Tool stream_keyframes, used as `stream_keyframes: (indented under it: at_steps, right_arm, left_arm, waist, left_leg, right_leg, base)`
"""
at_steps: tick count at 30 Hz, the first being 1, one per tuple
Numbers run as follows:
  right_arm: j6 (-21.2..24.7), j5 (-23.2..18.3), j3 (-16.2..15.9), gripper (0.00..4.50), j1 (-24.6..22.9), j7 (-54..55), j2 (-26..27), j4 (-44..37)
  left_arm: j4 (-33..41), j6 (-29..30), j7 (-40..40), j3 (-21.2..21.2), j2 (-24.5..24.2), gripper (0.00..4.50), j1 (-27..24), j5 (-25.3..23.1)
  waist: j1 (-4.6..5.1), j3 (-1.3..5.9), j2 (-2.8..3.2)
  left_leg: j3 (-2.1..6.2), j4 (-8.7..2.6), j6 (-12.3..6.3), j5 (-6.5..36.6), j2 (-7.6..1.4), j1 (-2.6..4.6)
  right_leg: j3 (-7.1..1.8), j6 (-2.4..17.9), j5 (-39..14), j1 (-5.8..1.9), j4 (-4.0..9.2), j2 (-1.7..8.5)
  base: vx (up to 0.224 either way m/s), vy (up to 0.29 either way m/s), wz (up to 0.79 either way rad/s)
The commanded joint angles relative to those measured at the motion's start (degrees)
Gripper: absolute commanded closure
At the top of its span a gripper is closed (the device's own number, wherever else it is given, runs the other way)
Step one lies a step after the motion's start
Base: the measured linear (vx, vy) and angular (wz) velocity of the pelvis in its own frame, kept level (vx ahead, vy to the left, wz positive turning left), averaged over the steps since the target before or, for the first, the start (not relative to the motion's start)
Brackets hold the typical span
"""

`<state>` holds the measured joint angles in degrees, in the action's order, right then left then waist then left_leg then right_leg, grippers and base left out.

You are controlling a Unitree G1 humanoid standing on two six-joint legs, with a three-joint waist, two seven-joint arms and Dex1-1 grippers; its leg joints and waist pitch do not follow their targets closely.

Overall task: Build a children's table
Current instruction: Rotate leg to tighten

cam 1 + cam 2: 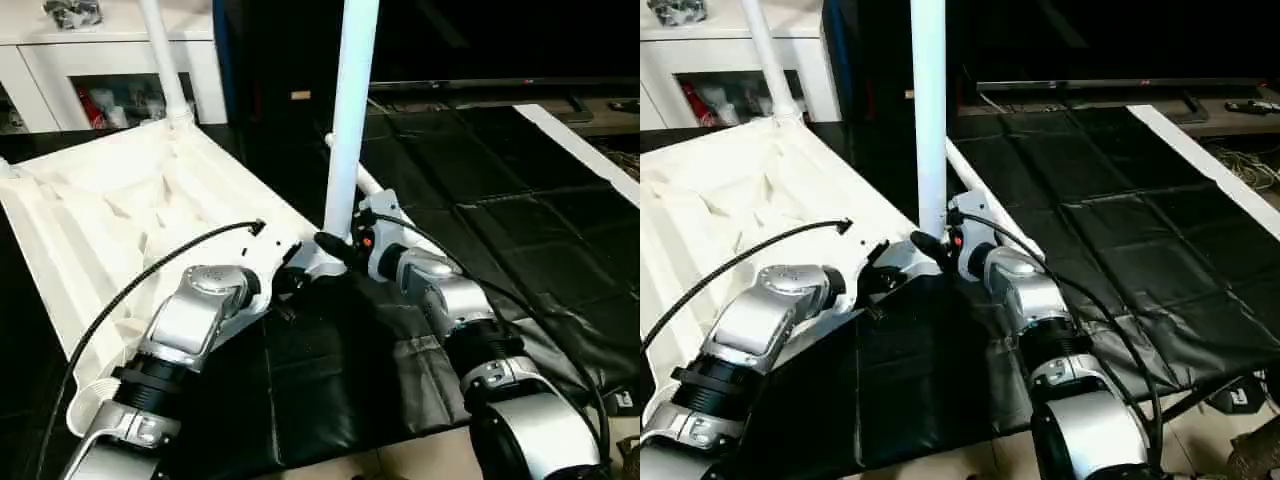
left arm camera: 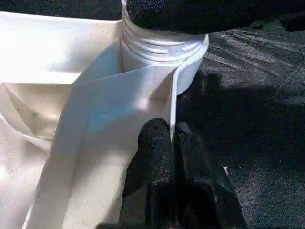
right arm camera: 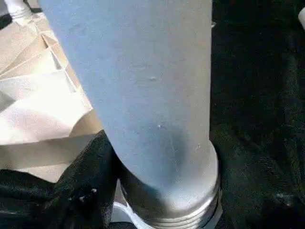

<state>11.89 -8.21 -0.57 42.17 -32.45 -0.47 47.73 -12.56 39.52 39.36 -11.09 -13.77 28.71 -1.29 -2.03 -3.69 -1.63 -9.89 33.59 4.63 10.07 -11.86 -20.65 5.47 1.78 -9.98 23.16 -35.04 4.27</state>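
The children's table top (image 1: 110, 220) lies upside down on a black mat, ribbed underside up. One white leg (image 1: 160, 50) stands in its far corner socket. A second leg (image 1: 352, 110) stands upright in the near right corner socket (image 2: 162, 47). My right gripper (image 1: 335, 250) is shut around this leg's base, with a black finger (image 3: 90, 191) against the tube (image 3: 143, 95). Just left of that socket, my left gripper (image 2: 172, 157) is shut on the top's thin rim wall (image 2: 170, 109). Another white tube (image 1: 990, 195) lies on the mat behind the standing leg.
A white glass-door cabinet (image 1: 100, 70) stands at the back left. The black mat (image 1: 480, 200) stretches to the right, bordered by a white strip (image 1: 580, 150). A low dark shelf (image 1: 1120, 90) runs along the back, and cables (image 1: 1250, 165) lie at the far right.
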Motion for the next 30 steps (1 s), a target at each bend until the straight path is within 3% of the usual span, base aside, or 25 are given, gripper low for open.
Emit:
stream_keyframes:
  at_steps: [1, 7, 11, 13, 14, 15, 16, 17, 19, 21, 26, 28, 30]
  right_arm:
    - [1.79, -0.35, -2.68, 1.18, -0.63, -2.82, 3.24, 2.02]
    - [0.25, -1.08, -3.15, 0.67, -3.39, -7.59, 0.65, -2.02]
    - [0.09, -2.5, -3.33, 0.31, -7.35, -13.66, -2.96, -8.04]
    - [-0.03, -2.93, -3.78, 0.08, -9.12, -16.57, -5.0, -10.82]
    - [0.01, -2.73, -4.42, 0.08, -10.62, -19.03, -7.61, -13.36]
    - [0.03, -2.67, -4.58, 0.08, -10.96, -19.61, -8.25, -13.96]
    - [0.36, -2.73, -4.76, 0.08, -11.61, -20.97, -9.74, -15.3]
    - [0.68, -2.76, -4.84, 0.08, -12.21, -22.54, -11.16, -16.67]
    - [0.66, -2.62, -4.96, 0.08, -12.73, -24.51, -12.85, -18.09]
    - [0.5, -2.53, -5.41, 0.08, -13.04, -27.06, -14.79, -19.25]
    - [1.97, -3.78, -8.06, 0.08, -12.97, -37.35, -20.79, -21.04]
    - [1.47, -3.48, -8.7, 0.08, -12.57, -38.48, -21.33, -20.87]
    - [0.23, -2.77, -9.85, 0.08, -11.98, -40.47, -21.63, -20.57]
  left_arm:
    - [3.51, -1.53, 0.21, -1.45, 1.88, 4.5, 1.59, 1.64]
    - [1.62, -4.99, 3.69, -2.33, -1.02, 4.5, 1.88, 1.47]
    - [0.11, -9.11, 9.11, -3.55, -4.29, 4.5, 1.43, 1.6]
    - [-1.14, -10.66, 10.54, -3.6, -5.43, 4.5, 1.65, 1.48]
    - [-1.85, -12.55, 12.9, -3.82, -6.6, 4.5, 1.7, 1.82]
    - [-1.98, -13.0, 13.52, -3.88, -6.88, 4.5, 1.7, 1.94]
    - [-1.83, -14.21, 15.52, -4.24, -7.76, 4.5, 1.49, 2.34]
    - [-1.59, -15.59, 17.69, -4.85, -8.89, 4.5, 1.25, 2.67]
    - [-1.27, -17.34, 20.63, -5.75, -10.43, 4.5, 0.88, 3.16]
    - [-0.99, -18.91, 23.96, -6.53, -11.93, 4.5, 0.45, 3.75]
    - [-2.65, -24.18, 32.59, -9.21, -15.6, 4.5, 0.09, 3.59]
    - [-3.39, -25.51, 34.15, -9.9, -16.26, 4.5, 0.2, 3.51]
    - [-3.81, -26.95, 36.4, -10.8, -17.04, 4.5, 0.18, 3.73]
  waist:
    - [-0.69, 4.25, 0.02]
    - [-0.84, 4.36, 0.13]
    - [-1.51, 4.4, 0.63]
    - [-1.9, 4.36, 0.54]
    - [-2.18, 4.2, 0.63]
    - [-2.5, 4.09, 0.73]
    - [-2.38, 4.04, 0.57]
    - [-2.93, 4.07, 0.88]
    - [-3.21, 4.06, 0.8]
    - [-3.33, 4.15, 1.22]
    - [-4.17, 4.19, 0.89]
    - [-4.72, 4.18, 0.97]
    - [-5.01, 4.24, 0.93]
  left_leg:
    - [0.19, -3.36, -2.29, 8.65, -1.2, -0.01]
    - [0.27, -3.41, -2.52, 8.71, -1.24, 0.04]
    - [0.23, -3.42, -2.95, 8.19, -1.3, 0.21]
    - [0.24, -3.46, -2.8, 8.96, -1.31, 0.33]
    - [0.14, -3.51, -2.34, 10.8, -1.37, 0.74]
    - [0.28, -3.58, -2.13, 10.82, -1.25, 0.64]
    - [0.09, -3.6, -2.08, 11.24, -1.29, 0.52]
    - [0.25, -3.65, -1.69, 12.3, -1.31, 0.75]
    - [0.29, -3.72, -1.49, 12.6, -1.37, 0.69]
    - [0.37, -3.77, -0.9, 12.61, -1.45, 0.76]
    - [0.18, -3.64, -1.64, 12.36, -1.6, 0.84]
    - [0.03, -3.56, -1.64, 12.17, -1.68, 1.11]
    - [0.16, -3.65, -1.26, 12.11, -1.73, 0.79]
  right_leg:
    - [-3.11, 10.56, -14.1, -3.48, 4.26, 4.08]
    - [-3.18, 10.8, -12.07, -3.59, 4.04, 4.01]
    - [-3.22, 11.55, -9.82, -3.52, 3.89, 3.91]
    - [-3.21, 11.39, -10.35, -3.52, 3.94, 3.9]
    - [-3.26, 10.94, -13.09, -3.2, 4.36, 4.0]
    - [-3.13, 10.29, -14.0, -3.45, 4.59, 3.88]
    - [-3.28, 9.99, -14.5, -3.36, 4.59, 3.84]
    - [-3.24, 9.27, -16.65, -3.22, 4.77, 3.97]
    - [-3.23, 8.87, -17.08, -3.26, 4.88, 3.99]
    - [-3.24, 9.84, -15.25, -3.17, 4.5, 3.91]
    - [-3.25, 10.6, -13.46, -3.22, 4.34, 3.81]
    - [-3.29, 11.18, -13.09, -2.88, 4.27, 3.85]
    - [-3.22, 11.25, -13.19, -3.17, 4.07, 4.06]
  base:
    - [0.0, 0.0, 0.0]
    - [0.0, 0.0, 0.0]
    - [0.0, 0.0, 0.0]
    - [0.0, 0.0, 0.0]
    - [0.0, 0.0, 0.0]
    - [0.0, 0.0, 0.0]
    - [0.0, 0.0, 0.0]
    - [0.0, 0.0, 0.0]
    - [0.0, 0.0, 0.0]
    - [0.0, 0.0, 0.0]
    - [0.0, 0.0, 0.0]
    - [0.0, 0.0, 0.0]
    - [0.0, 0.0, 0.0]
